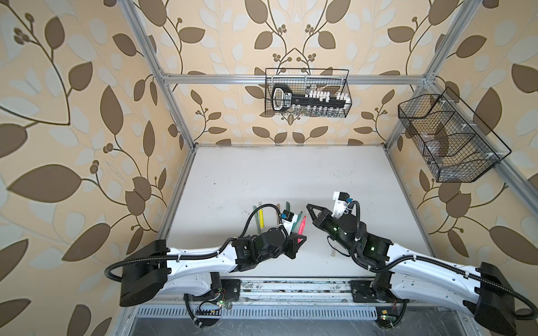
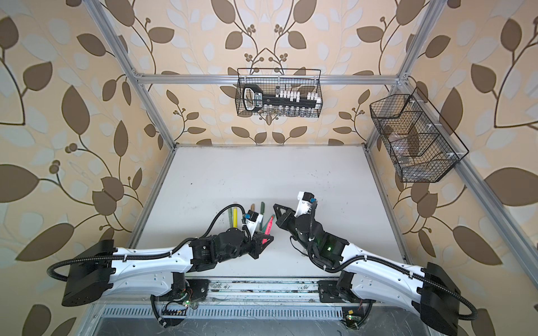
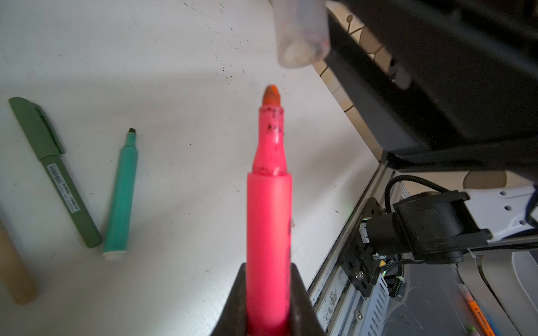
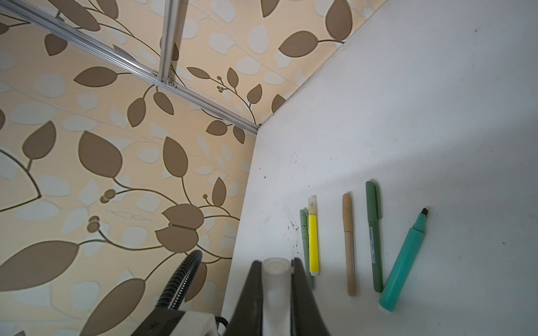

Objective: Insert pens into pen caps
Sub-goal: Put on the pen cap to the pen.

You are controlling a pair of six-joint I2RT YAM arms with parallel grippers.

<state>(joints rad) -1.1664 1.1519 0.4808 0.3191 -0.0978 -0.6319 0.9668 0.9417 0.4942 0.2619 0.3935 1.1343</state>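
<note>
Two arms [image 1: 198, 259] inward: left claw [image 1: 301, 239], pink marker [image 3: 269, 218]; right claw [image 1: 310, 208], clear cap [image 4: 275, 279].

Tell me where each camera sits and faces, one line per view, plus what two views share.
Top views: overhead by the near edge, looking down on the table; left arm and right arm show.
Left wrist: behind the left gripper, looking along its pink-red marker toward the clear cap; right arm shows.
Right wrist: behind the right gripper, looking across the table at the lying pens and wall.
Both wrist views share the green marker.
</note>
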